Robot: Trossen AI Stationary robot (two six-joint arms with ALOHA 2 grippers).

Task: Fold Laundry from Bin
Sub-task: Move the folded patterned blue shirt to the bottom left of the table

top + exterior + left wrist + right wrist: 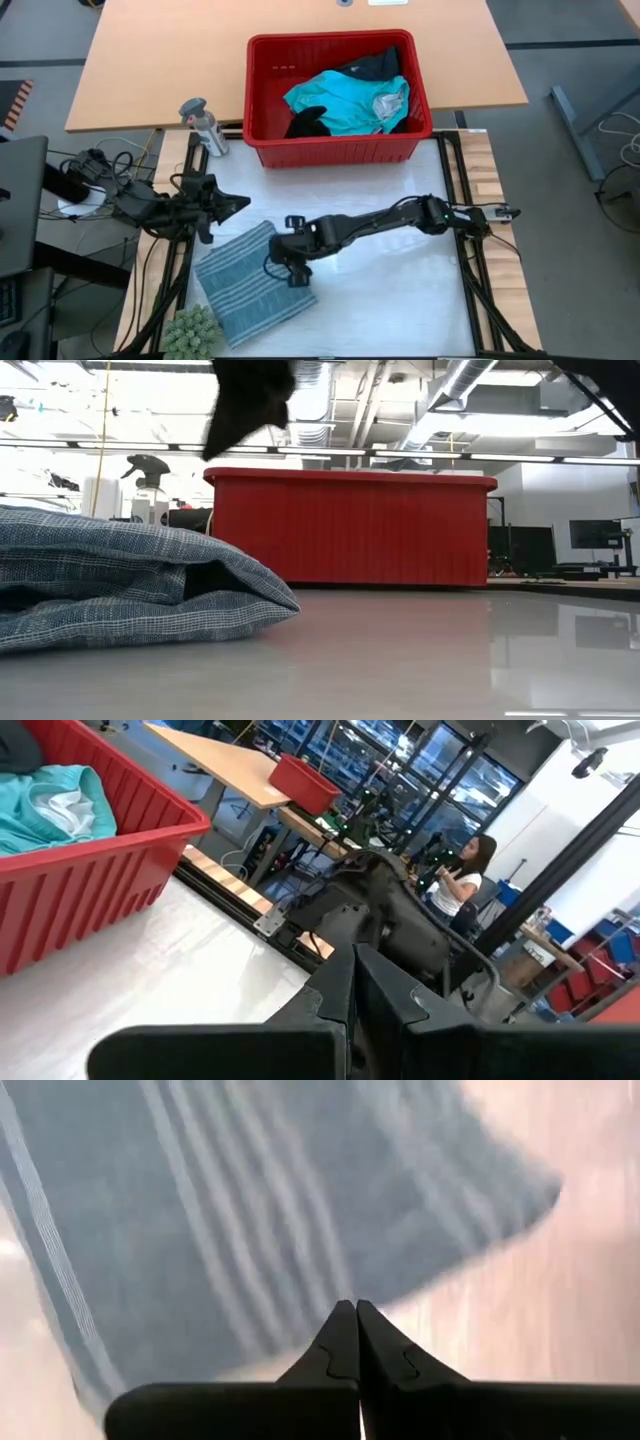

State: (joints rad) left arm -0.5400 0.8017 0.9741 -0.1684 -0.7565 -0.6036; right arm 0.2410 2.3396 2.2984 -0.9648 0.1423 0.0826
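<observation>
Right gripper: right gripper is over the right edge of the blue-grey striped garment, fingers pressed together with nothing between them; whether the tips touch the cloth I cannot tell.
Left gripper: left gripper waits at the left side of the table, just beyond the far edge of the striped garment, fingers closed and empty.
Striped garment: folded, lying flat at the near left part of the white table top.
Red bin: at the far edge of the table, holding a turquoise garment and black garments.
Writing: no label can be read.
Surface: glossy white top with wooden strips at the sides.
Nearby: grey spray bottle left of the bin, small green plant at the near left corner.
Room: a workshop with wooden desks; a seated person far behind.
</observation>
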